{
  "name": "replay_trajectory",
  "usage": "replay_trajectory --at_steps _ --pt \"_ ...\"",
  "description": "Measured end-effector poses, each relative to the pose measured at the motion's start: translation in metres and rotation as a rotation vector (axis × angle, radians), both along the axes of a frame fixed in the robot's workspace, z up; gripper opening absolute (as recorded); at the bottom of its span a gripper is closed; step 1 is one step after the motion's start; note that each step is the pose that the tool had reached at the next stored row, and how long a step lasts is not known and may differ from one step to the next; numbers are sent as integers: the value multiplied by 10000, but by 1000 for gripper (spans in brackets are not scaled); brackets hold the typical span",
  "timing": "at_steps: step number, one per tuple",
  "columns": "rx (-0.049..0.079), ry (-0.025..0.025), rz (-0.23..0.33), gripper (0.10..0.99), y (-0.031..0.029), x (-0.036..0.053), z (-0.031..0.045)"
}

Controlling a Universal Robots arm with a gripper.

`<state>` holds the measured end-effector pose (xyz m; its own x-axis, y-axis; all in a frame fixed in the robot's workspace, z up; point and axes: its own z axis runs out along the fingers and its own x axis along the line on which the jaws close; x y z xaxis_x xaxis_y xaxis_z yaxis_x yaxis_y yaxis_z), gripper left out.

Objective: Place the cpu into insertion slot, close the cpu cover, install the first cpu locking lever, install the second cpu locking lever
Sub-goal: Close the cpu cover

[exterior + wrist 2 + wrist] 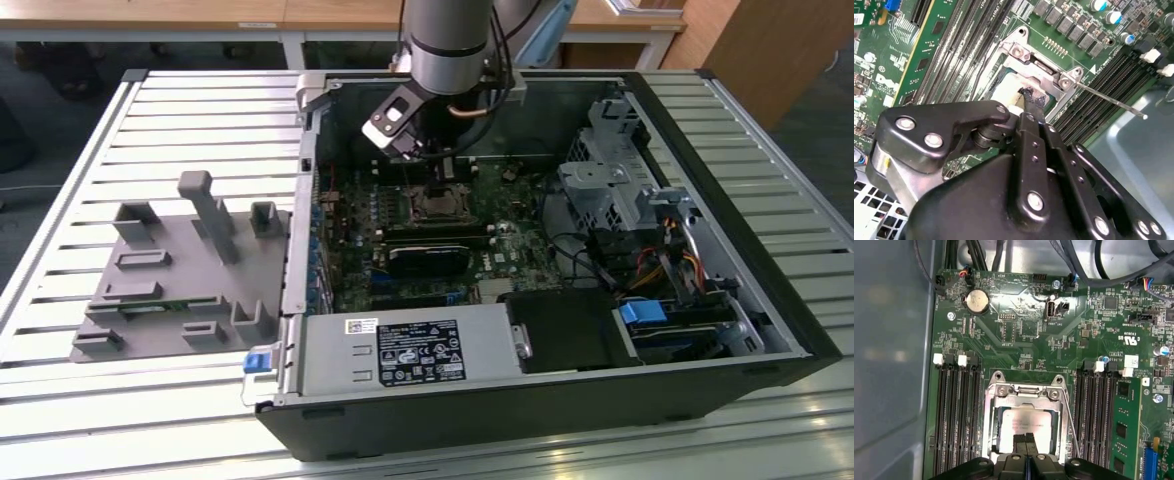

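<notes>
In the exterior view a smooth silver arm (447,40) drops from the upper centre into an open black computer case (747,300), which lies on a table of ribbed metal slats (200,100). A matte grey plastic fixture (174,270) with upright pegs sits on the exterior view's left. The gripper (443,172) hangs just above the insertion slot (434,207), a small dark square with a bright rim, near the upper middle of the green circuit board (514,235).

In the second wrist view the black, bolted fingers (1026,145) are pressed together with nothing between them. Their worn tips are down at the cpu (1004,92), whose pale metal top gleams inside the cpu cover (1039,62), a thin stamped silver frame. Whether the tips touch the chip cannot be told. A thin wire locking lever (1109,99) sticks out slantwise from one corner of the cover.

In the first wrist view the square, brushed grey chip (1026,421) lies flat in its socket, and the frame (1024,391) lies down around it between long black memory slots (956,420). The closed fingertips (1020,439) overlap the chip's edge.
</notes>
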<state>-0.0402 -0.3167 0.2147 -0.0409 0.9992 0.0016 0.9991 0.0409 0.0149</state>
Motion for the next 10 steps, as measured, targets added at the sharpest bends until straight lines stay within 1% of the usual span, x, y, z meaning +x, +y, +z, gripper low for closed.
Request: replay_trajectory --at_steps 10 --pt "0 0 0 106 0 35 -1"
